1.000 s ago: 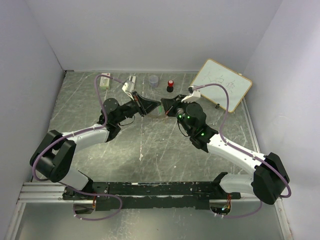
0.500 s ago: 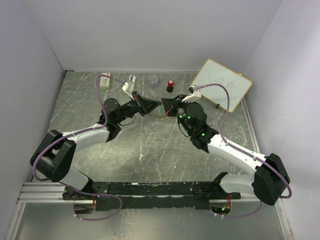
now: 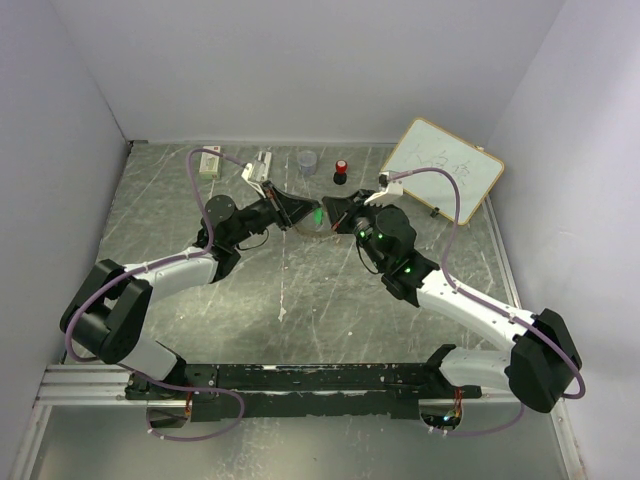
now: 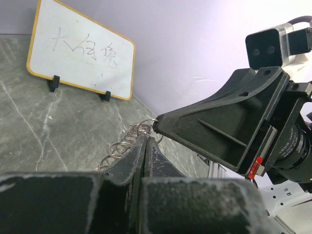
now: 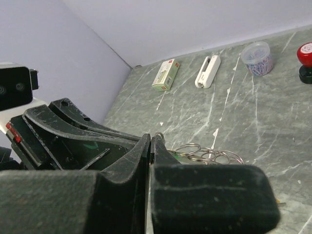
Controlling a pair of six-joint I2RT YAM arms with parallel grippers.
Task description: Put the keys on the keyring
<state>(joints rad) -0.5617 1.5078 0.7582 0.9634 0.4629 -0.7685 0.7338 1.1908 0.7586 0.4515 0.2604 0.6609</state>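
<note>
Both grippers meet tip to tip over the middle back of the table. My left gripper (image 3: 307, 216) (image 4: 147, 140) is shut on the keyring (image 4: 127, 142), whose silver loops trail off to the left of its fingers. My right gripper (image 3: 327, 210) (image 5: 150, 140) is shut too. The green key (image 3: 317, 215) (image 5: 174, 156) shows as a green head right at its fingertip, and the keyring (image 5: 209, 156) loops lie just beside that finger. One small loop pokes up at the right jaw tip. The key's shaft is hidden between the fingers.
A whiteboard (image 3: 443, 165) (image 4: 80, 56) stands at the back right. Along the back wall sit a small box (image 5: 165, 75), a white stapler-like piece (image 5: 207, 71), a clear cup of clips (image 5: 257, 51) and a red-capped knob (image 3: 341, 171).
The gripper tips have hardly moved, and the green key head now shows brighter between them. Both jaws stay shut.
</note>
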